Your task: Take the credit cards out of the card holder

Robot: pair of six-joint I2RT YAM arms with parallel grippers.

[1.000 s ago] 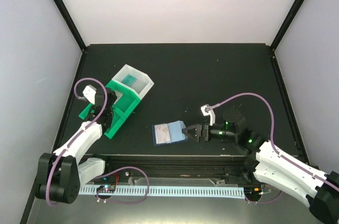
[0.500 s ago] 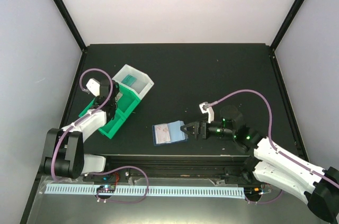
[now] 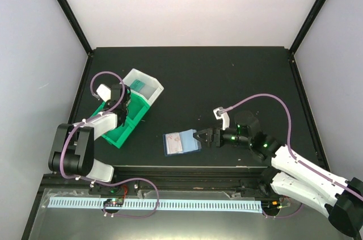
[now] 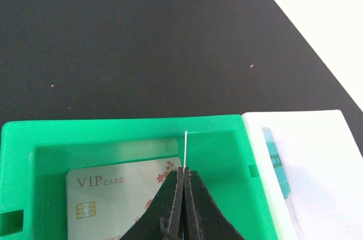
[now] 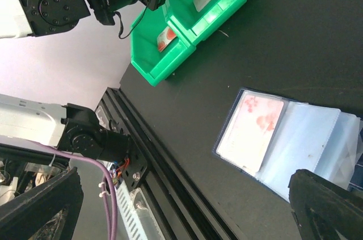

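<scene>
One pale card sits in the open holder, which lies loose near the front edge of the counter; the right hand, spread wide, is at its right side; the left hand, pressed together, hangs over the green bin, well apart; with nothing pinning the holder, a pull may drag it along, or nip pocket film with the card.
</scene>
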